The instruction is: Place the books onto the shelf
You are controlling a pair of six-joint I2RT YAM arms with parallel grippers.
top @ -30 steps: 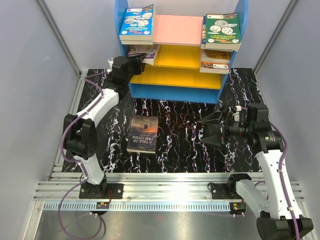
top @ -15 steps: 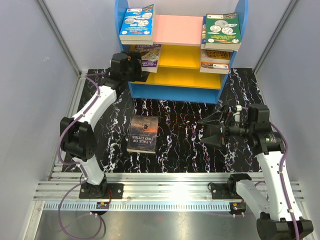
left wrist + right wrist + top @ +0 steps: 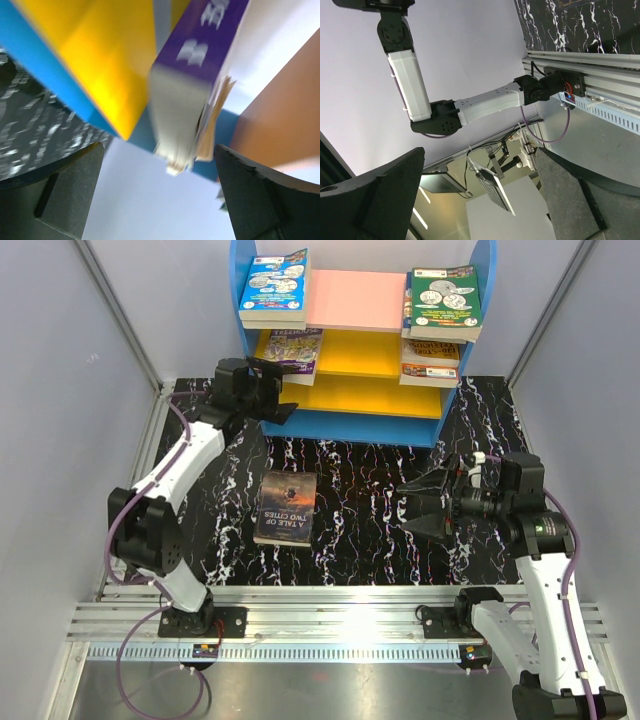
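Top external view: the left claw hangs spread wide and empty just before the purple-covered thin paperback. That paperback lies on the upper yellow board, at the left end of the small blue-sided, pink-topped bookcase. It seems to jut past the board's front edge, so a snagging finger could drag it off. The dark brown paperback lies flat on the black marbled desk; pinched badly, it may skid. The right claw hovers released, holding nothing.
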